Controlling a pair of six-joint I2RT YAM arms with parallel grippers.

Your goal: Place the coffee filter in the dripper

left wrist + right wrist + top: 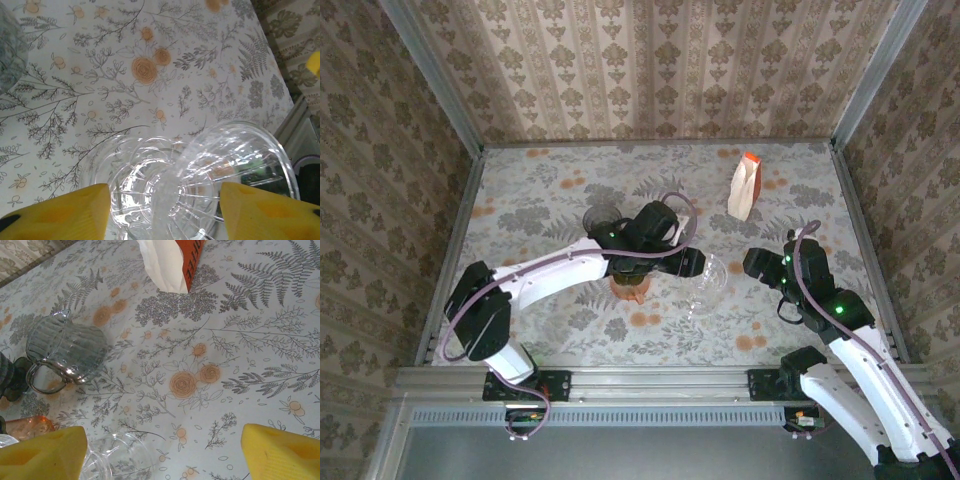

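Steadying the dripper [235,150]: left gripper [162,200] flanks it, jaws spread; it seems tipped, so right it first.
Right gripper [162,440]: jaws spread, empty; filter pack [165,260] next.

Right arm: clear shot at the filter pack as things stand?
Probably yes. The right claw is open and aimed at the filter pack, with bare tablecloth between; the glass mug sits off to one side.

A robot test booth dressed up like a home: patterned wallpaper panels [660,70] close off three sides between bare metal corner posts [432,75]. The desk [540,190] has a floral printed top, and two robot arms [555,272] are bolted to a metal rail [650,380] along its near edge.
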